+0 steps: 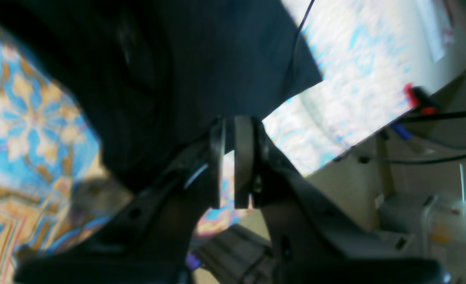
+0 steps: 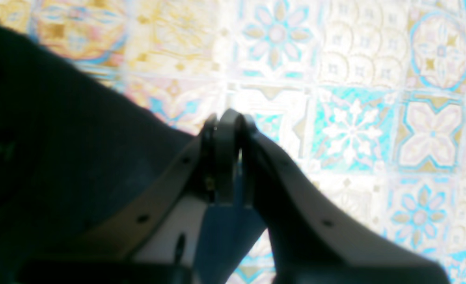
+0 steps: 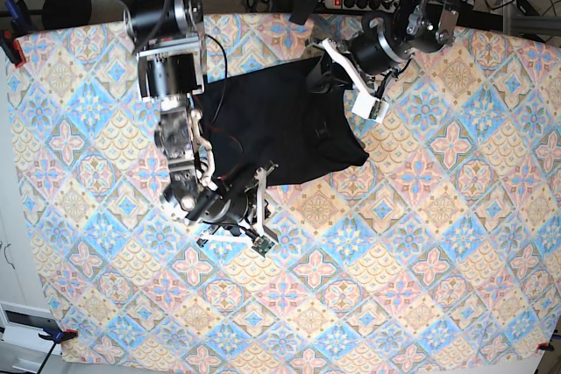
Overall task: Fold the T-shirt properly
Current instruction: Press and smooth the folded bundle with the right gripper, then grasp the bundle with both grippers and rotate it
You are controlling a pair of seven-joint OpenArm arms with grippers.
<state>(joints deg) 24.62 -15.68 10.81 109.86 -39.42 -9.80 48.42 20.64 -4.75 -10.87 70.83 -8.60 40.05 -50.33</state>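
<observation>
Mid-fold: T-shirt point(image 3: 280, 124) bunched on table point(image 3: 438, 260). Right gripper point(image 3: 261, 177) jaws clenched on lower hem, left gripper point(image 3: 317, 76) shut but empty above the shirt. Next: carry cloth across evenly.

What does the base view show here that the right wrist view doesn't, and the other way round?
Only the base view shows the whole black T-shirt spread on the patterned tablecloth, both arms, and the left gripper at the shirt's far edge. Only the right wrist view shows the right gripper close up, jaws shut at a shirt edge. Both show the shirt, the tablecloth and the right gripper.
</observation>
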